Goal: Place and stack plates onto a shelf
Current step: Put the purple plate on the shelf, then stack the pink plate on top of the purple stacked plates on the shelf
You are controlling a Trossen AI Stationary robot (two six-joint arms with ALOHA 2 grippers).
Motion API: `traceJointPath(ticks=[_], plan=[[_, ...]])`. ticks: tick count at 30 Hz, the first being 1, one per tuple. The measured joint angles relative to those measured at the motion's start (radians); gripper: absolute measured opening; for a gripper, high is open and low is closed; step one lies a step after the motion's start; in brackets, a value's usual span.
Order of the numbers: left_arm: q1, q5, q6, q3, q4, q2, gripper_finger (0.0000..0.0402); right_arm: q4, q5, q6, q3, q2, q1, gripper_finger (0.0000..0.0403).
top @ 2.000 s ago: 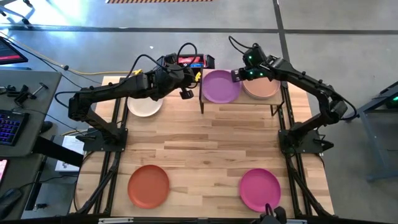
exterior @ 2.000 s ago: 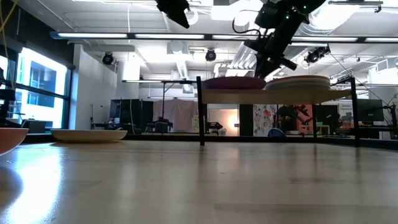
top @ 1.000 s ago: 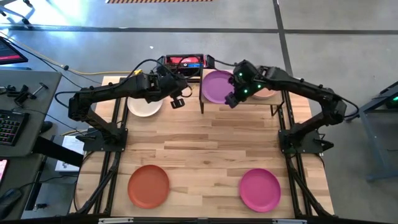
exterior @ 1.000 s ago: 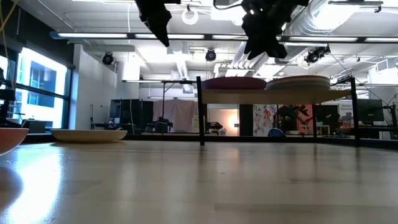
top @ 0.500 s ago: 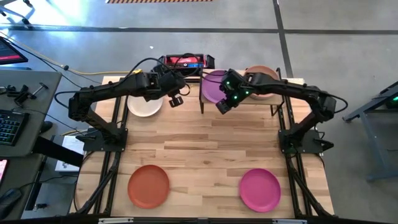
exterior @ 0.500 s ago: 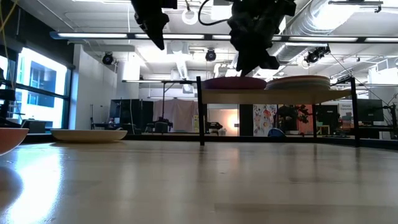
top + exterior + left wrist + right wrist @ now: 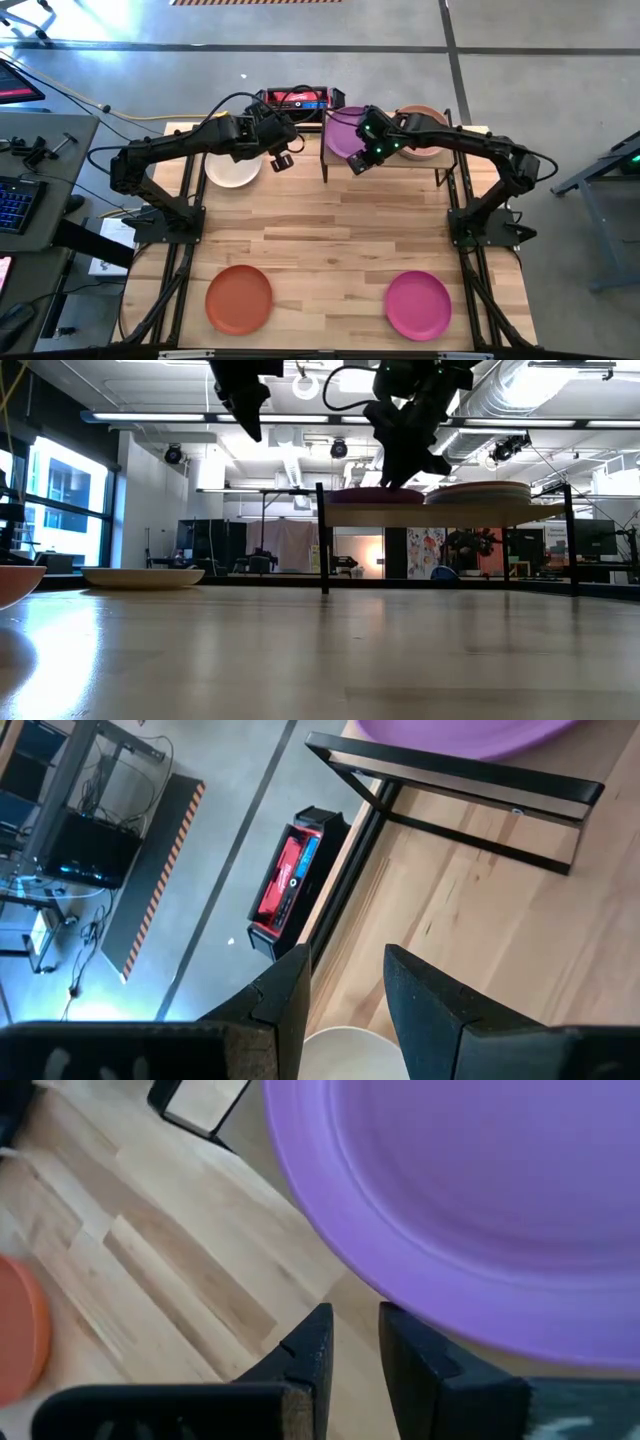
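A purple plate (image 7: 343,130) lies on the left half of the small wooden shelf (image 7: 400,165). A stack topped by a tan plate (image 7: 425,128) fills the right half. My right gripper (image 7: 357,163) hovers open at the purple plate's near rim (image 7: 380,1295), its fingers slanting down, with only bare wood in the narrow gap between them. My left gripper (image 7: 283,160) hangs open and high between the shelf and a cream plate (image 7: 230,170) that lies flat on the table. Rust orange (image 7: 238,298) and magenta (image 7: 418,304) plates lie near the table's front edge.
The shelf's black legs (image 7: 450,780) stand on the table's far half. A red and black box (image 7: 297,98) sits on the floor beyond the far edge. Bare tabletop (image 7: 340,230) spreads between the shelf and the two front plates.
My right gripper has moved toward the table's left and sunk, coming from over the middle of the shelf down to the purple plate's near rim, tipping a little as it went. The purple plate has shifted slightly toward the far edge; the other plates have stayed put.
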Motion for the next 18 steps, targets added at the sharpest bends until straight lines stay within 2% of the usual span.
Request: traceJointPath(ticks=[8, 18], plan=[[0.0, 0.008, -0.032, 0.0, -0.041, 0.0, 0.012, -0.017, -0.099, 0.001, 0.0, -0.003, 0.027, 0.0066], [0.0, 0.121, -0.127, -0.033, -0.164, 0.0, 0.012, -0.164, -0.123, -0.006, 0.0, -0.068, 0.126, 0.0066]])
